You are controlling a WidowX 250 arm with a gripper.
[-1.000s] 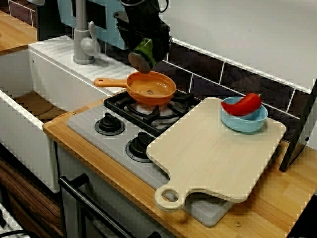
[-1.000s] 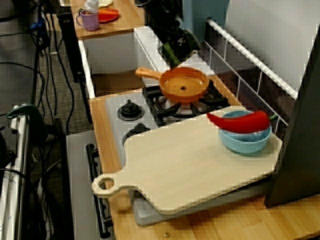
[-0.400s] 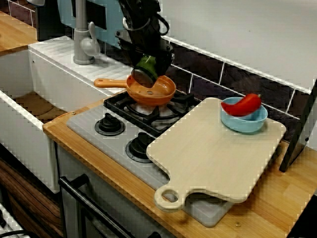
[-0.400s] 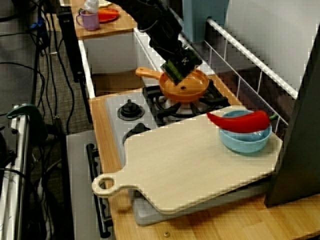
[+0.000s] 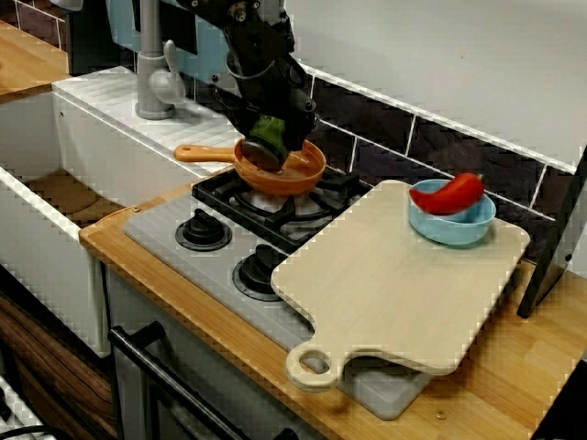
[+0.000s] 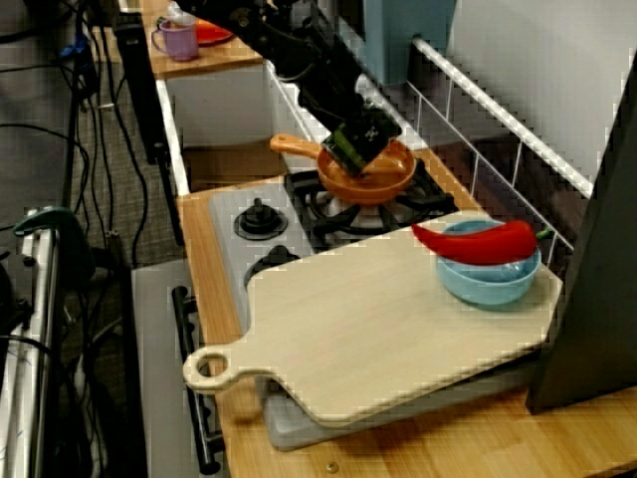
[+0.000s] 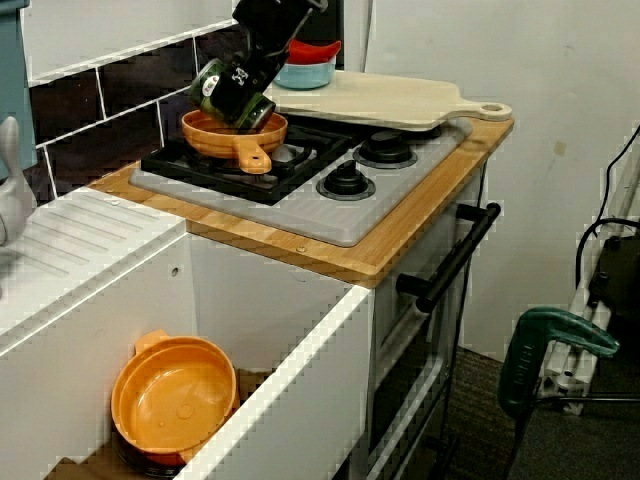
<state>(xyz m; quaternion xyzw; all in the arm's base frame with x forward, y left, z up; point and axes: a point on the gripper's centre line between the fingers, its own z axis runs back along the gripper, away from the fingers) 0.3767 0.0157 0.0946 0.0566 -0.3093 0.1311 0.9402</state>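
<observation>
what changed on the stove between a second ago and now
The arm has come down, carrying the green can from above the orange pan down into it, tilted. The jaws still hold the can; whether it touches the pan's bottom is unclear. The pan, the cutting board, the blue bowl and the red pepper have not moved.

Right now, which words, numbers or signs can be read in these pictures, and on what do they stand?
No text can be read.
On the can in the tool: white marks, too blurred to read.
On the pan, board and bowl: no writing seen.
</observation>
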